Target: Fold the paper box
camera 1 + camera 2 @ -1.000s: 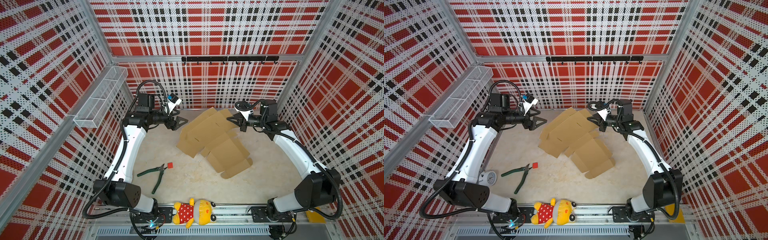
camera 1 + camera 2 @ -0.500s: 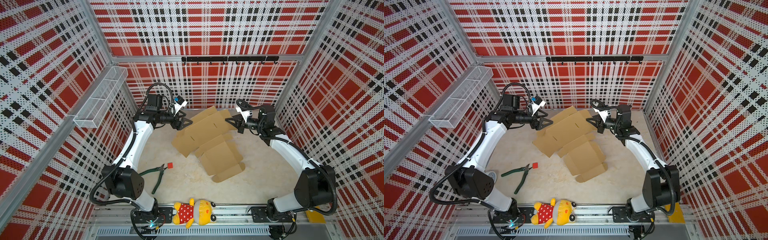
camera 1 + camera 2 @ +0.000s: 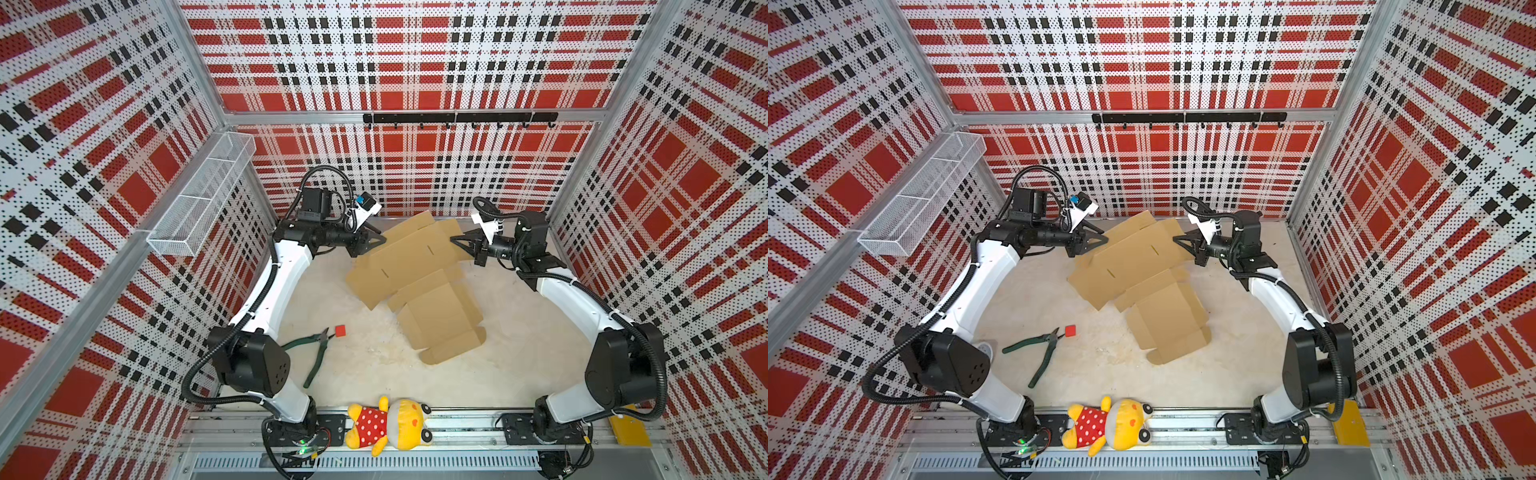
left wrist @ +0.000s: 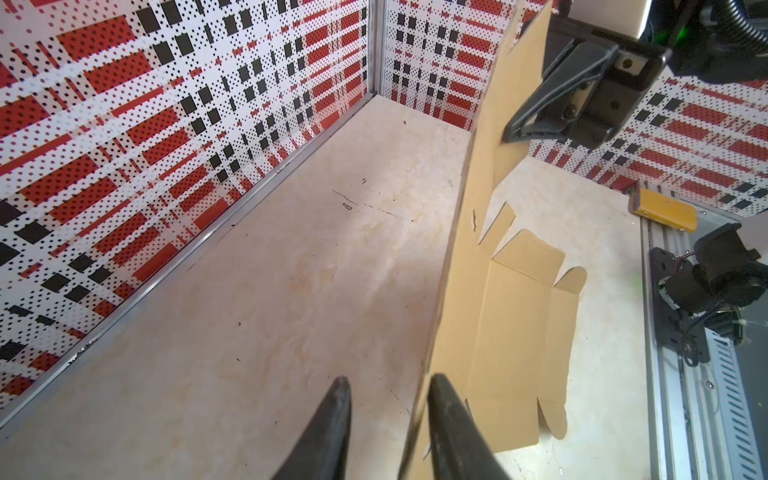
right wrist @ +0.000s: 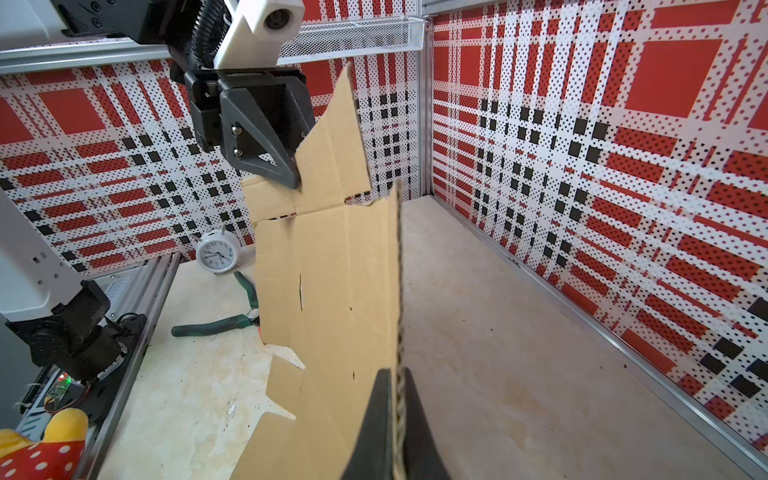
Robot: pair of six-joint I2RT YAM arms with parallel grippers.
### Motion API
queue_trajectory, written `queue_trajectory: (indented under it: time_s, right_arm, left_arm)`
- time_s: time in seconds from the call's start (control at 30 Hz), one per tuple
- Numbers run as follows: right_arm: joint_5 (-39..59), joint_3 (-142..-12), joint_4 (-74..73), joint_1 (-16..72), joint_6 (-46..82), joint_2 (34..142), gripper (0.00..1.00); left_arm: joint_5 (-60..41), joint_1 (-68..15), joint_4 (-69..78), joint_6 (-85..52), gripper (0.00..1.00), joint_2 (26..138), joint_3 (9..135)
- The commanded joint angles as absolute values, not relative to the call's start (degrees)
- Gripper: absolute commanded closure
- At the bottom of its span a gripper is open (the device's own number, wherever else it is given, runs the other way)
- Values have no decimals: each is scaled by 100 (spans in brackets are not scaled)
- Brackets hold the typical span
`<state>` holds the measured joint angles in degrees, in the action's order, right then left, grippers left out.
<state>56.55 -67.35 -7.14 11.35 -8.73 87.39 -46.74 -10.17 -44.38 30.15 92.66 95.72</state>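
The paper box (image 3: 415,266) (image 3: 1142,266) is a flat brown die-cut cardboard sheet with flaps and slits. Its back half is raised off the table and its front flaps rest on the tabletop. My right gripper (image 3: 457,243) (image 5: 397,372) is shut on the sheet's right back edge. In the right wrist view the corrugated edge is pinched between both fingers. My left gripper (image 3: 374,245) (image 4: 390,378) straddles the left back edge of the paper box (image 4: 511,324). The cardboard lies against one finger, with a clear gap to the other.
Green pliers (image 3: 318,353) and a small red cube (image 3: 340,330) lie front left on the table. A yellow plush toy (image 3: 388,428) sits on the front rail. A white alarm clock (image 5: 218,251) stands by the left arm's base. A wire basket (image 3: 199,208) hangs on the left wall.
My left gripper has reached right to the sheet's left back edge and narrowed its jaws around it. The right gripper has kept hold of the sheet and barely moved.
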Motion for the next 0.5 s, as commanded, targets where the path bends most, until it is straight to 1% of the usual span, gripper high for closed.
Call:
queue_trajectory:
  time_s: [0.0, 0.1, 0.17, 0.27, 0.3, 0.33, 0.43, 0.47]
  right_arm:
    - [5749, -6677, -1146, 1110, -761, 8806, 100]
    - [5770, -6638, -1262, 1107, -670, 8824, 100]
    - [5703, -6598, -1275, 1107, -643, 8824, 96]
    - [5492, -6536, -1286, 1107, -479, 8791, 78]
    - [5414, -6504, -1246, 1107, -449, 8752, 68]
    - [5322, -6467, -1207, 1107, -437, 8701, 62]
    - [4842, -6287, -905, 1107, -435, 8471, 48]
    - [4659, -6247, -750, 1107, -407, 8380, 46]
  left_arm:
    - [-4615, -1040, -4368, 3118, 70, 9137, 9536]
    - [-4551, -1059, -4351, 3195, 76, 9123, 9497]
    - [-4447, -1099, -4325, 3279, 82, 9154, 9466]
    - [-4149, -1207, -4312, 3473, 86, 9174, 9457]
    - [-4044, -1227, -4228, 3497, 86, 9160, 9427]
    - [-3950, -1236, -4136, 3510, 86, 9167, 9390]
    - [-3547, -1344, -3927, 3696, 87, 9228, 9301]
    - [-3383, -1397, -3851, 3785, 87, 9244, 9265]
